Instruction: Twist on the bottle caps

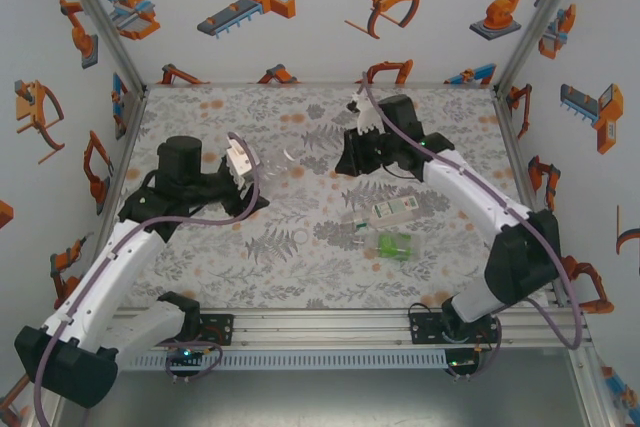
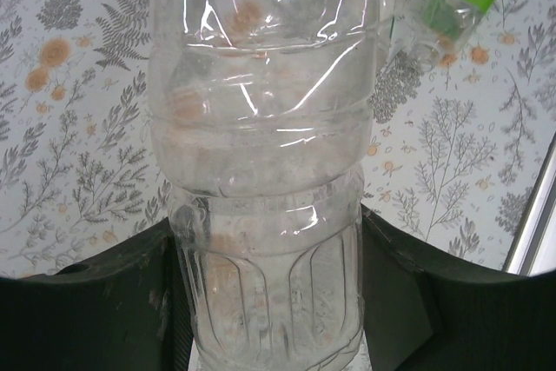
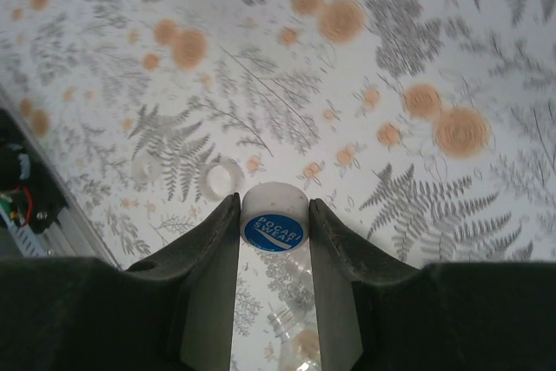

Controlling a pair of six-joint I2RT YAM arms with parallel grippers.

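A clear bottle (image 2: 261, 171) lies gripped by its ribbed lower body in my left gripper (image 2: 265, 241), shoulders pointing away from the camera. From above, that bottle (image 1: 274, 158) sticks out rightward from the left gripper (image 1: 252, 179) over the table's left middle. In my right gripper (image 3: 274, 215) sits a white bottle cap (image 3: 274, 219) with a blue printed top, pinched between both fingers. A clear bottle neck (image 3: 300, 336) shows through the gap under the cap. The right gripper (image 1: 348, 159) hangs right of centre, facing the left one. Two more caps (image 3: 221, 178) (image 3: 146, 167) lie on the table.
A labelled bottle (image 1: 390, 209) and a green bottle (image 1: 395, 244) lie on the floral table mat in front of the right arm, with a loose cap (image 1: 300, 237) to their left. Patterned walls enclose three sides. A metal rail (image 1: 330, 322) runs along the near edge.
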